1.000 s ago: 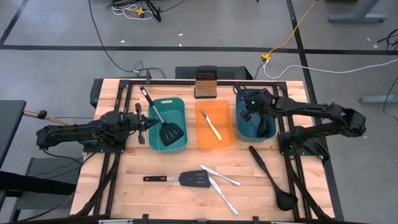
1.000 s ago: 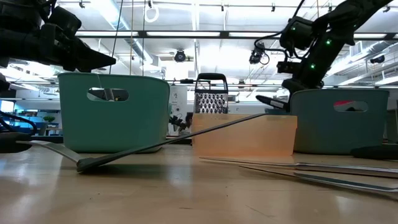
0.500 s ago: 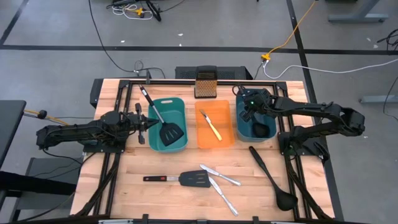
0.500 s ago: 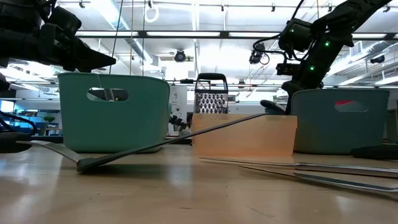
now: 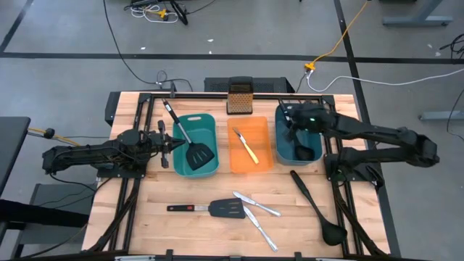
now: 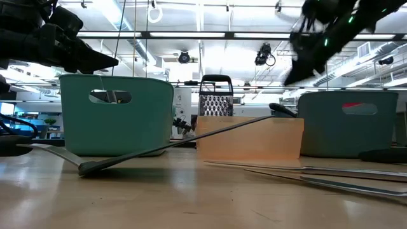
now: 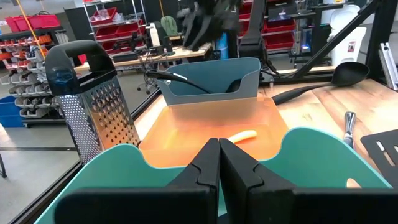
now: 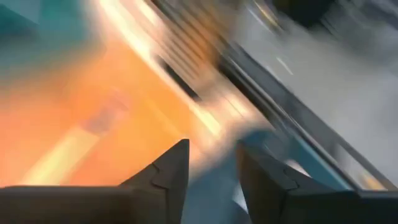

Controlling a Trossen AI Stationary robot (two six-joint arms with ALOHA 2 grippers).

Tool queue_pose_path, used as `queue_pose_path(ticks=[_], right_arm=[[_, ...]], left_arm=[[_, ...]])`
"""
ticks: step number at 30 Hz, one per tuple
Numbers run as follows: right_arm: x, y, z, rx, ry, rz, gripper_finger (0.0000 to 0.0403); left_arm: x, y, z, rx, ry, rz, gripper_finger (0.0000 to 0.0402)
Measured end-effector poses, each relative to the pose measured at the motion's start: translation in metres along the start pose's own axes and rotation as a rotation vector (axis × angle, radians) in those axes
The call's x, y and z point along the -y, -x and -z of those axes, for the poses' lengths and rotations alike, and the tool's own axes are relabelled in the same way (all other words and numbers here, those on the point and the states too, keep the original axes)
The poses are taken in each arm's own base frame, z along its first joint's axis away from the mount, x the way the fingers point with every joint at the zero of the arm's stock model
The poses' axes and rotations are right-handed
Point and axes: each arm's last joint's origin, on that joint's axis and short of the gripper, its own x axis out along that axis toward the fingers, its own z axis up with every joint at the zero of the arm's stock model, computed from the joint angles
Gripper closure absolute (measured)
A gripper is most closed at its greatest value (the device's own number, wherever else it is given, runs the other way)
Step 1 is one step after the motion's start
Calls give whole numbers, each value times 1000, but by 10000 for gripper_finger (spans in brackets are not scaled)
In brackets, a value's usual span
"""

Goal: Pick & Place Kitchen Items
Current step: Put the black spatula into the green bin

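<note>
Teal bins point(image 5: 196, 145); orange bin point(image 5: 250, 145); yellow-handled knife point(image 5: 249, 151); black ladle point(image 5: 317, 206); silver knives point(image 5: 257, 214).

Both arms are showing as dark, near-black jointed links with rounded housings at the joints, seen from above. The right arm point(image 5: 377, 135) is wearing a small green light glowing near its wrist, and the low view is showing green points on the same dark casing. The left arm point(image 5: 94, 154) is looking matte black throughout, with blocky segments. The left hand point(image 7: 219, 163) is presenting 2 black wedge-shaped fingers with smooth, flat faces tapering to narrow tips. The right hand point(image 8: 211, 163) is showing 2 dark, angular fingers of the same tapered form.
</note>
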Motion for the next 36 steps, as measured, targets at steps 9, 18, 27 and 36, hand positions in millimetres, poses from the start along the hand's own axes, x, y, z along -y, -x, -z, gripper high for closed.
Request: queue_pose_path(ticks=[9, 18, 27, 36], right_arm=[[-13, 66, -6, 652, 74, -460, 392], [-5, 80, 52, 853, 3, -490, 396], [-7, 71, 87, 901, -81, -583, 398], [-17, 63, 101, 840, -49, -695, 400]], left_arm=[[0, 0, 0, -1, 10, 0, 392], [0, 0, 1, -7, 23, 0, 392], [0, 0, 1, -7, 26, 0, 392], [0, 0, 1, -7, 40, 0, 392]])
